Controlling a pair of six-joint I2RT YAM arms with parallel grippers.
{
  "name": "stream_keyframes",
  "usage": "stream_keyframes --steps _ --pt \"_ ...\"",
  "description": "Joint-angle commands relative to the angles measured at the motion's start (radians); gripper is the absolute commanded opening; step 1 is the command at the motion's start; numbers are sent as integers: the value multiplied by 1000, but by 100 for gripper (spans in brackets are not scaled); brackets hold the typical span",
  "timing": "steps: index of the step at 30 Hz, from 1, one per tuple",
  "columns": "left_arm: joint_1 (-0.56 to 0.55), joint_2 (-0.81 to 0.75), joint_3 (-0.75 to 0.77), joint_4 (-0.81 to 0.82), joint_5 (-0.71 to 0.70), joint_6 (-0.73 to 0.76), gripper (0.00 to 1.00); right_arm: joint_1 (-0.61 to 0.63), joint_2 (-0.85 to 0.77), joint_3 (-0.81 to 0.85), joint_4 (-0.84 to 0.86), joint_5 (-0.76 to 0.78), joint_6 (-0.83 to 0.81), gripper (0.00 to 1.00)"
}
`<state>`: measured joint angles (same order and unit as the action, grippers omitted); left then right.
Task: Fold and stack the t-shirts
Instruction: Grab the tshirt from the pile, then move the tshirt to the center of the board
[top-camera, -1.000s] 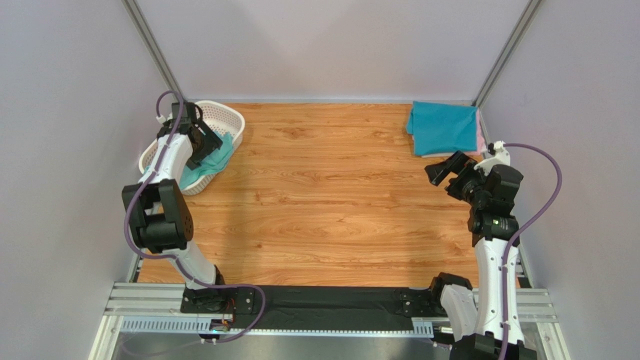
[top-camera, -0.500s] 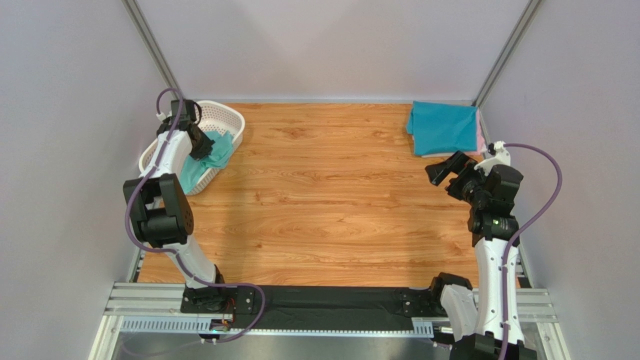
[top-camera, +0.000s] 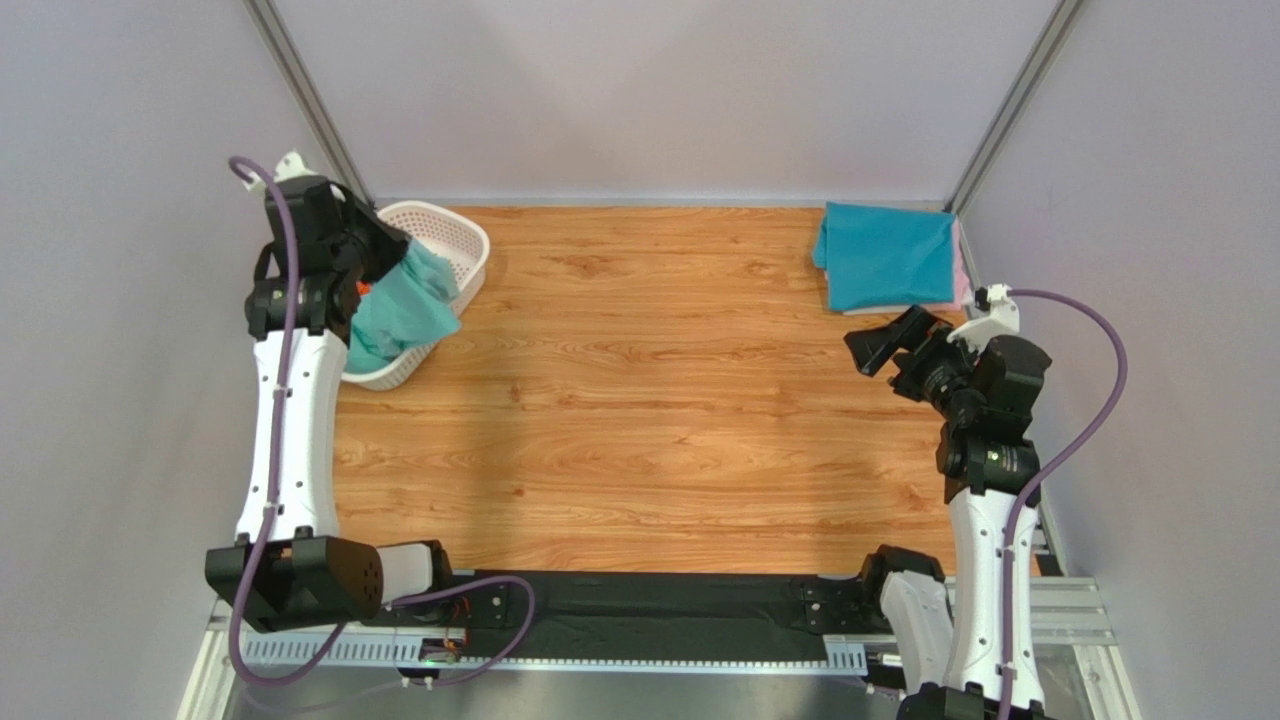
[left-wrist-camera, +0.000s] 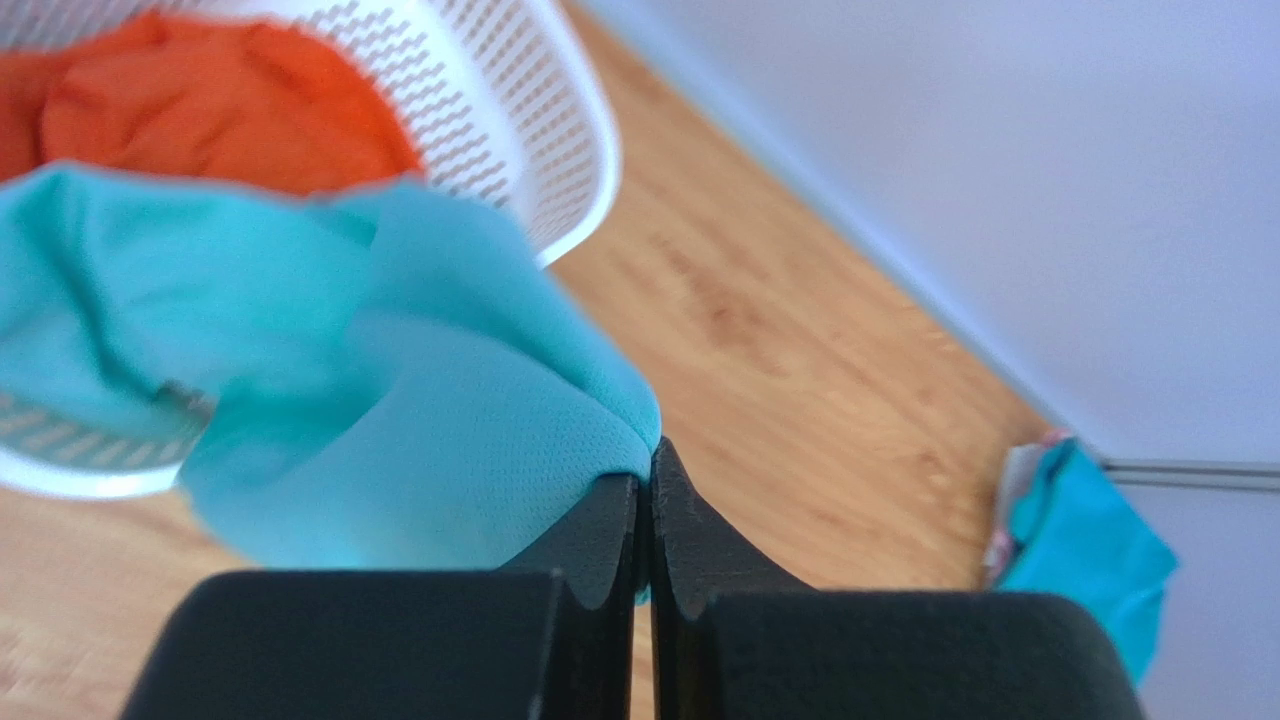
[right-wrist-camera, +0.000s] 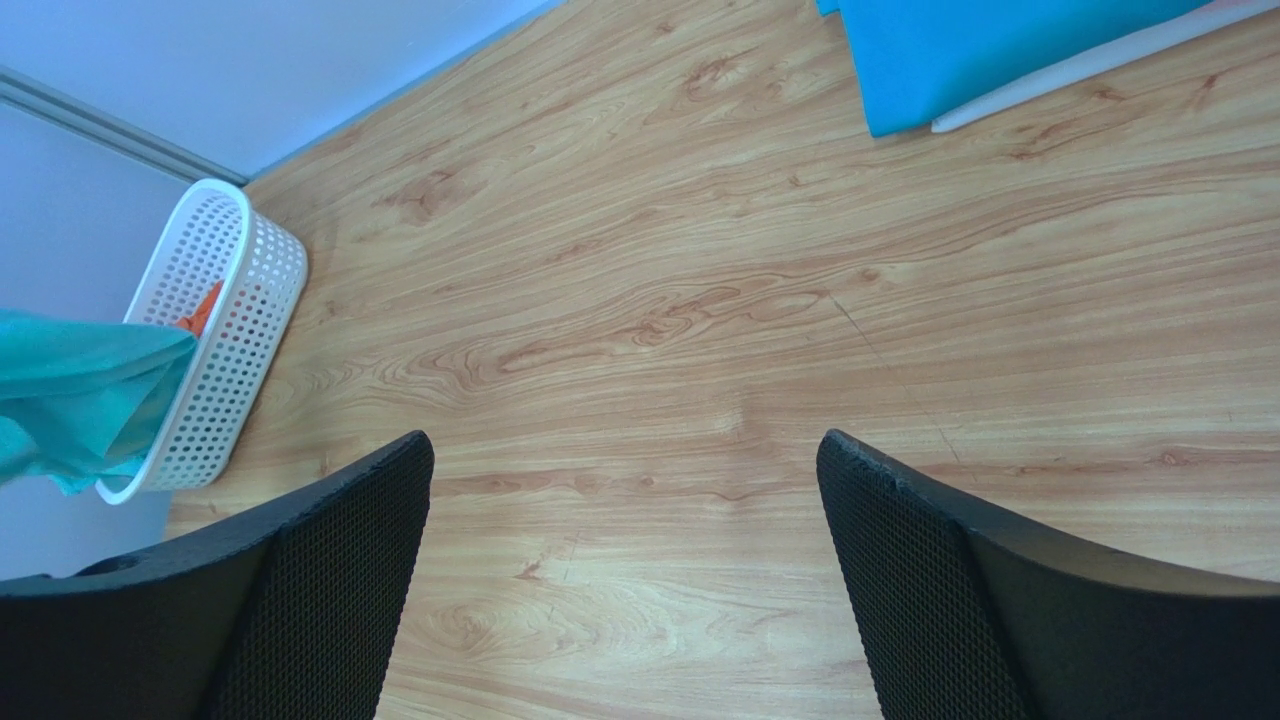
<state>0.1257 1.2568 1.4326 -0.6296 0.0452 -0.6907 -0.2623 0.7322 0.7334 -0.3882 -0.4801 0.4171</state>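
A: Where's the shirt?
B: Your left gripper (left-wrist-camera: 649, 468) is pinched tight on a fold of the mint-green t-shirt (left-wrist-camera: 406, 435), which hangs over the white basket (top-camera: 458, 240); an orange t-shirt (left-wrist-camera: 226, 105) lies inside.
A: How will it handle?
B: Light and limp, likely to sag and bunch; take a hem corner or shoulder seam. Your right gripper (right-wrist-camera: 624, 450) gapes wide, empty, near the folded teal t-shirt (top-camera: 887, 255).

Soft matt fine-knit cloth for the mint-green tee (left-wrist-camera: 421, 450), glossy perforated white plastic for the basket (left-wrist-camera: 586, 135), smooth wood-grain on the table (top-camera: 646, 405).
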Motion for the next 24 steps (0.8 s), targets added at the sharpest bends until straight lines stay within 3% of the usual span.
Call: stream_keyframes --steps 1,4,14,20,22,24 --pt "-30 -34 188 11 85 13 0 3 -27 -9 48 -23 -9 100" --pt "-98 -16 351 2 162 34 0 3 -34 -11 46 27 3 100" --pt "-611 208 894 -16 306 138 0 3 -83 -2 35 37 -6 100" --pt "-733 260 890 2 398 158 0 5 -94 -2 26 60 -1 100" --pt "-733 202 759 7 378 175 0 5 -100 4 12 96 6 100" --pt "-733 136 618 16 230 203 0 9 -100 11 -4 118 6 100"
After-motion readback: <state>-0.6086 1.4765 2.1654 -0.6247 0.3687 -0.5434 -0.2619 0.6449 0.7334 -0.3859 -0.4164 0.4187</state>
